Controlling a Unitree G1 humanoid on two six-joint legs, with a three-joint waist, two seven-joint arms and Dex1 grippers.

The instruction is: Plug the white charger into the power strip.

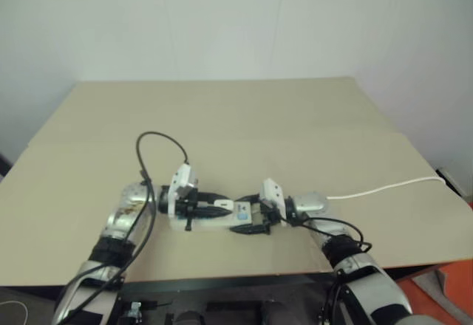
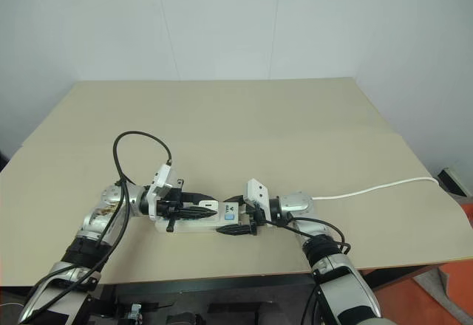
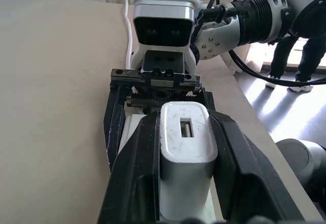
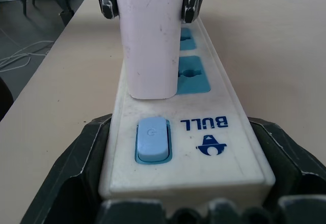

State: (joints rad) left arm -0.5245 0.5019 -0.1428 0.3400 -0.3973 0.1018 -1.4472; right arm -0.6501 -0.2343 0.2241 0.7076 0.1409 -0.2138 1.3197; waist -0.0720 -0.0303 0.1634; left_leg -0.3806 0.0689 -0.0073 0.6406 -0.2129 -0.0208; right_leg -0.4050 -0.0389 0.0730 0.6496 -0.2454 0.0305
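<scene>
My left gripper (image 1: 225, 207) is shut on the white charger (image 3: 186, 152), its black fingers (image 3: 140, 168) pressing both sides. The charger (image 4: 147, 40) stands upright on the power strip (image 4: 214, 147), its base against the socket nearest the blue switch (image 4: 152, 138). I cannot tell whether its prongs are in. My right gripper (image 1: 240, 216) faces the left one and is closed on the switch end of the strip, one finger along each long side. The strip lies flat near the table's front edge.
The strip's thin white cord (image 1: 384, 188) runs right to the edge of the tan table (image 1: 222, 118). A black cable (image 1: 159, 140) loops above my left wrist. A person's legs (image 3: 305, 56) show beyond the table.
</scene>
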